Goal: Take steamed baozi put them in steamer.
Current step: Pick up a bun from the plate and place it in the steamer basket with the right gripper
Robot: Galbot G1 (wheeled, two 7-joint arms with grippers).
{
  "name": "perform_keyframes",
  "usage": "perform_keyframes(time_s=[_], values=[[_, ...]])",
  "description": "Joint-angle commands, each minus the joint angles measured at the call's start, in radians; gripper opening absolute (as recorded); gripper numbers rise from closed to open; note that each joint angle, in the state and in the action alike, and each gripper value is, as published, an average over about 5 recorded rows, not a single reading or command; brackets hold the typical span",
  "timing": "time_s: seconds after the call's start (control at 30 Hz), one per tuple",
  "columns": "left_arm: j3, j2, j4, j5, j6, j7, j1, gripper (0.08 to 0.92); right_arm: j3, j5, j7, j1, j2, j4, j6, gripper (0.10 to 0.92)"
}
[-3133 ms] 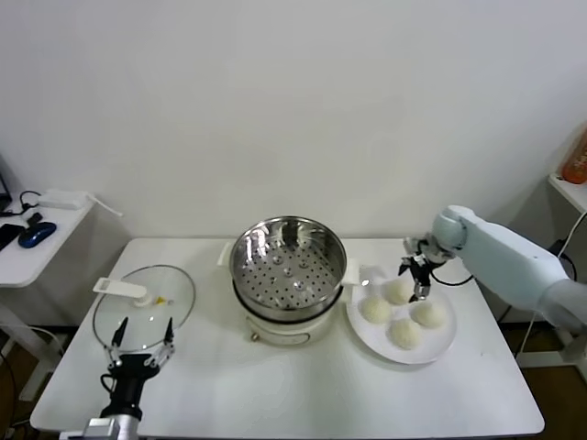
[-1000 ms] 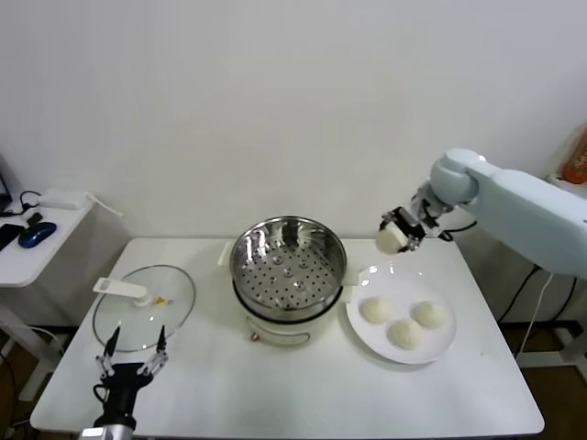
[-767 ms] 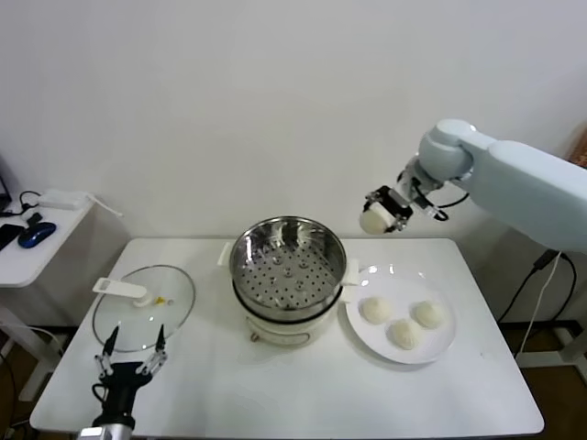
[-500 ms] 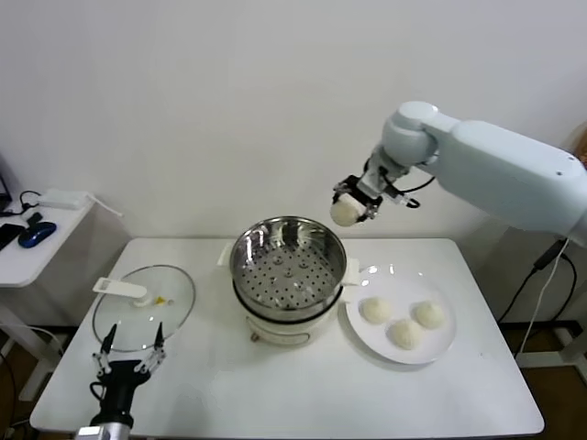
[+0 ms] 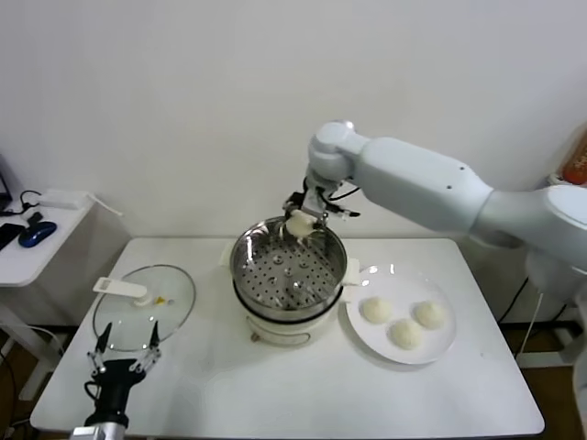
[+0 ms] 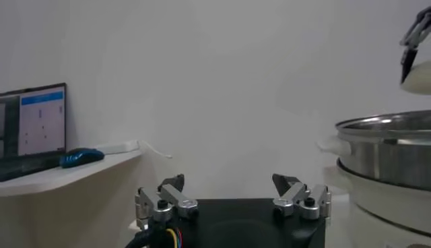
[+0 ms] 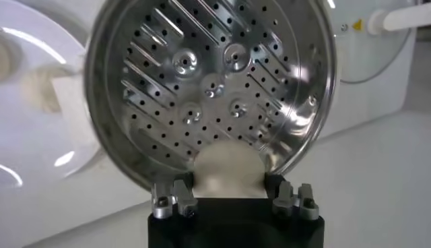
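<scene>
Placement is the step in hand, and the head view shows how it stands. The right gripper [image 5: 301,223] hangs over the far rim of the steamer [image 5: 289,266], its fingers closed on one baozi [image 5: 299,224]. The basket's perforated floor is bare, so this bun looks to be the first of the four. Three other baozi [image 5: 402,321] lie on the white plate [image 5: 438,347] just beside the steamer toward the right edge of the surface. The glass lid [image 5: 142,307] lies flat near the left edge, and the left gripper [image 5: 119,358] waits low at the front left corner with its fingers spread and nothing between them.

From the left wrist view, the left gripper's two fingers [image 6: 166,199] stand well apart over nothing, and the steamer wall [image 6: 397,158] rises off to one side.

From the right wrist view, the bun [image 7: 227,170] sits pinched between the fingers [image 7: 174,197], with the holed floor [image 7: 209,87] below and ahead of it, the bun itself lying near the rim.

To do this well, the arm should probably carry the bun inward off the rim, lower it close to the floor and set it toward one side, leaving room for three more. The fingers should open only once it rests, then lift straight up so the soft dough is not dragged or dented.
</scene>
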Motion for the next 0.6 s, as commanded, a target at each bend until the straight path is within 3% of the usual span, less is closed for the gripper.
perform_keyframes(time_s=[0.03, 0.6], values=[[-0.001, 0.002, 0.003, -0.008, 0.005, -0.006, 0.003, 0.823, 0.042, -0.221, 0.005, -0.099, 0.093, -0.084, 0.097, 0.679], [-0.002, 0.004, 0.014, -0.013, 0.015, -0.010, 0.002, 0.823, 0.119, -0.333, 0.012, -0.198, 0.140, -0.162, 0.135, 0.701]])
